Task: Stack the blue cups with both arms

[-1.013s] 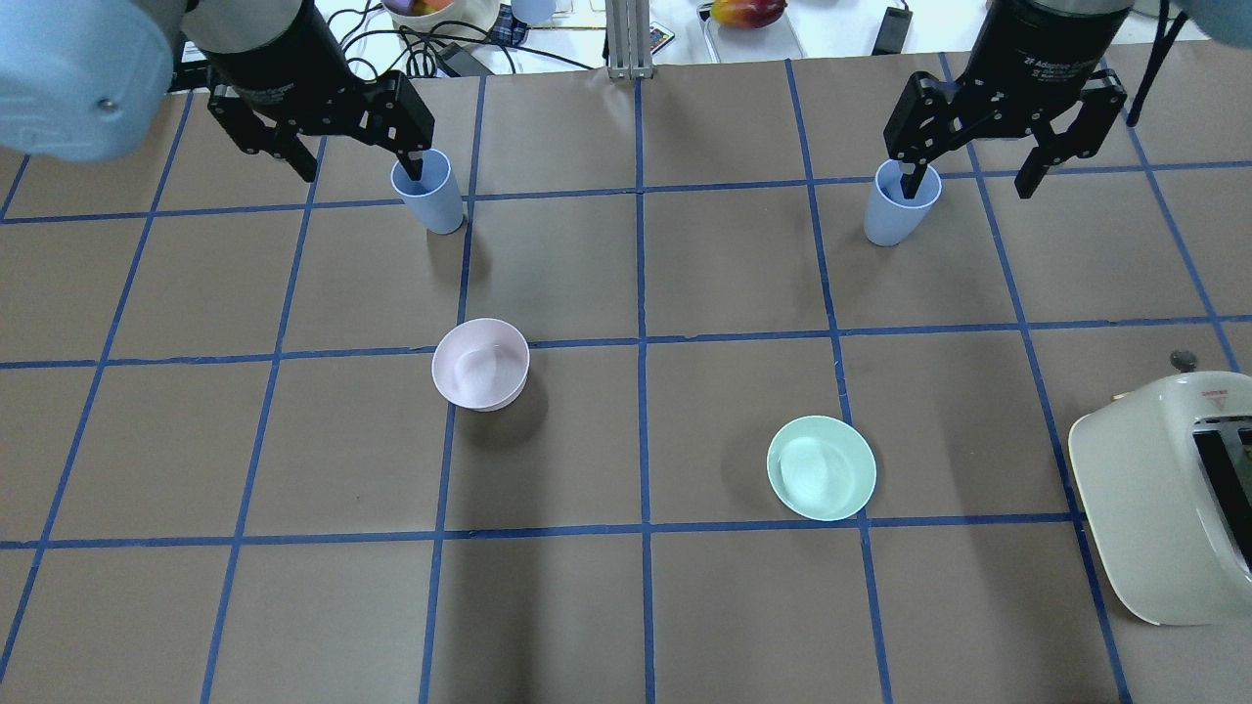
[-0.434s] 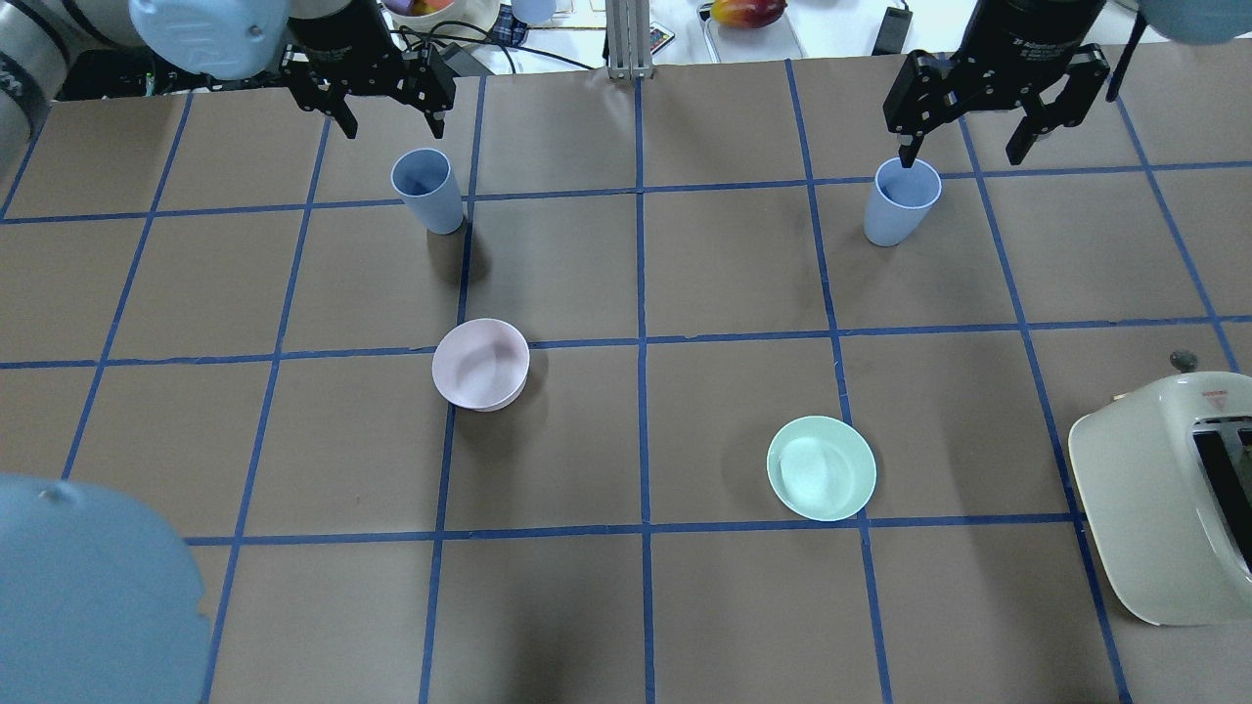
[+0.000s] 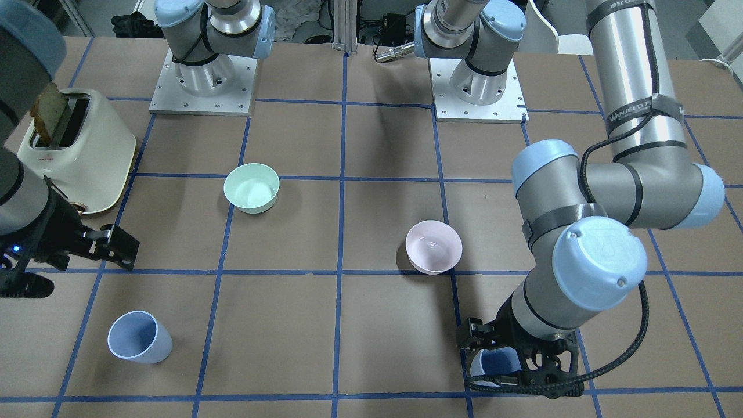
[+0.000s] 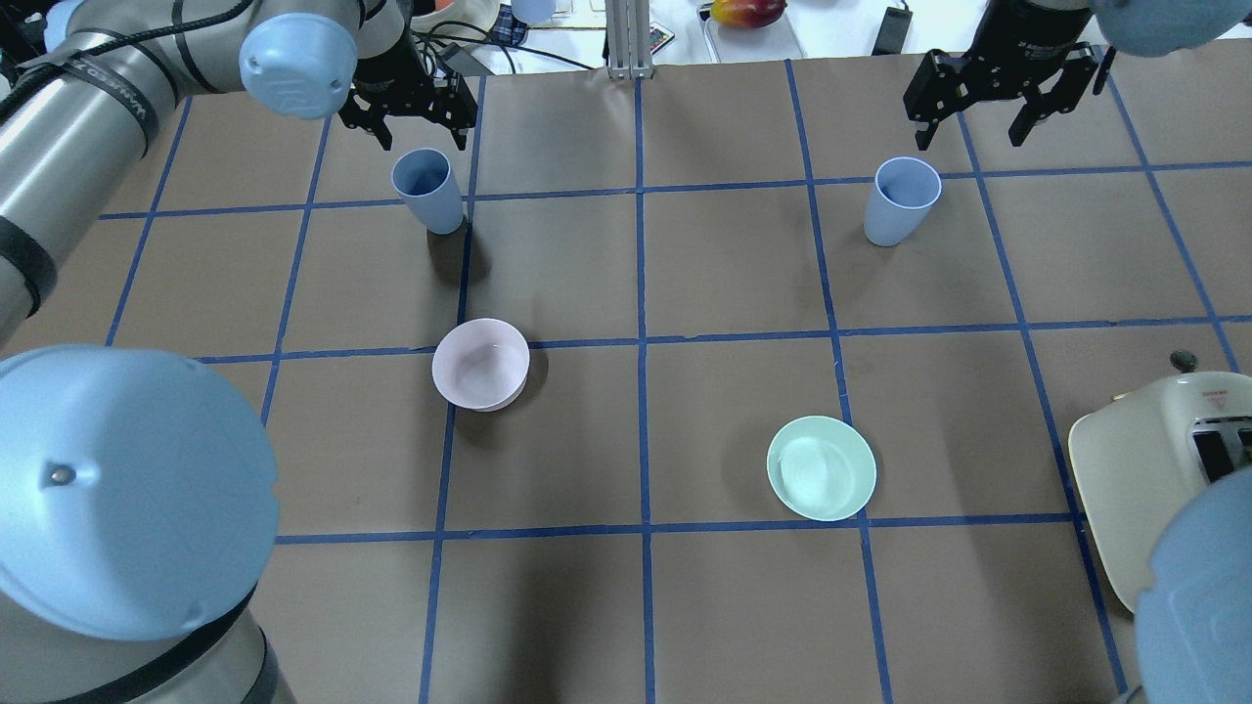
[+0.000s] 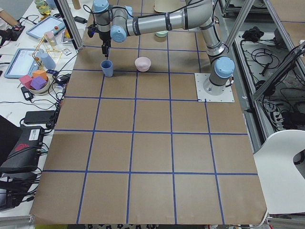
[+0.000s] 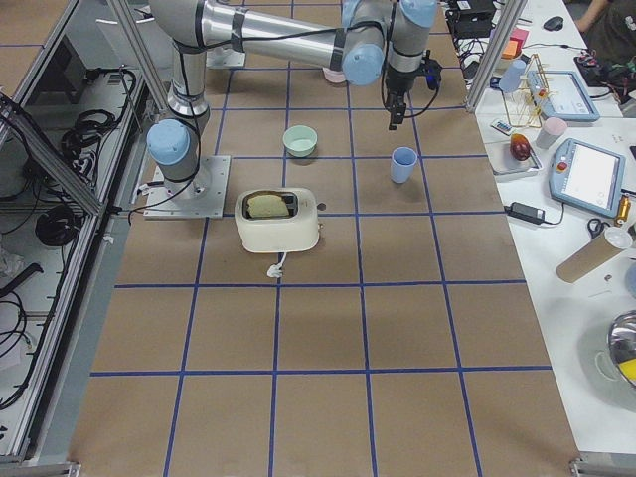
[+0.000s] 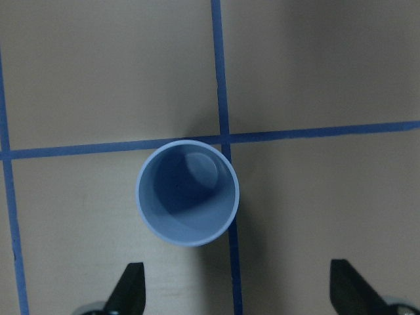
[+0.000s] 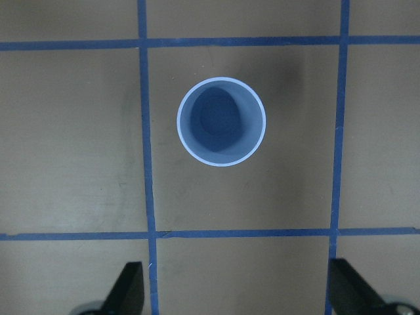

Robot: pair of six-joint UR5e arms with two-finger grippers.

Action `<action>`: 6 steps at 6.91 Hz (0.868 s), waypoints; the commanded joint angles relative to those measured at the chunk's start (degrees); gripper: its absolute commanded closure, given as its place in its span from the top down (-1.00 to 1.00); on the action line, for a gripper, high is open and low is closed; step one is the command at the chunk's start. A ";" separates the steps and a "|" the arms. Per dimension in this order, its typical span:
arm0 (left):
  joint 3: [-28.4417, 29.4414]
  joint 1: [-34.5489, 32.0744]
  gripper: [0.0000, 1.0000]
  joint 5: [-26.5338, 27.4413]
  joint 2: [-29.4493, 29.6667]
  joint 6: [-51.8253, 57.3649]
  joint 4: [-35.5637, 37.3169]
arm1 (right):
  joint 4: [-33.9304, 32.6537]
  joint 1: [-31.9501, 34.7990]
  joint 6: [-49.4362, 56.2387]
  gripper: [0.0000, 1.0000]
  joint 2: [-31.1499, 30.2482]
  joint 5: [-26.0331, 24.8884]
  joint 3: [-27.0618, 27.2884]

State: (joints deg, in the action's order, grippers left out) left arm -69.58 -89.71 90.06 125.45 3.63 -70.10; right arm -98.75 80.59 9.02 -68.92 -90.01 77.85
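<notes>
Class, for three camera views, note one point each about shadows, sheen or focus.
Overhead exterior: an arm's joint cap looms large in the near corner, and the mint bowl shows a pale sheen. Left wrist-mounted: the left cup is sharp, with a soft shadow beside it. Right wrist-mounted: the right cup is sharp, with a soft shadow too.

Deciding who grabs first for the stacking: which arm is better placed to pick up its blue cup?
Probably the left. The left arm's open jaws hang almost straight over its blue cup, rim near them in the wrist view. The right arm's open jaws sit offset from its cup.
</notes>
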 commanded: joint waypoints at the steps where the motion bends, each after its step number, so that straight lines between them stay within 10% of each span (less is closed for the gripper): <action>1: -0.81 -0.02 0.51 0.03 2.25 0.23 1.45 | -7.74 -0.96 0.91 1.00 7.19 0.10 -0.33; 3: -1.00 -0.02 -0.03 0.12 2.61 0.59 1.45 | -9.71 -1.66 1.00 1.00 9.85 0.10 -0.24; 5: -0.99 -0.02 -1.00 0.12 2.70 0.85 1.45 | -9.80 -1.67 0.82 1.00 12.48 0.19 -0.24; 6: -0.99 -0.02 -1.00 0.12 2.70 0.85 1.45 | -9.80 -1.67 0.74 1.00 13.19 0.19 -0.16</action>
State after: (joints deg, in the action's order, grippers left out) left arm -70.58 -89.74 90.17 128.11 4.41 -68.65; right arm -108.50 78.96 9.88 -56.93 -89.86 77.63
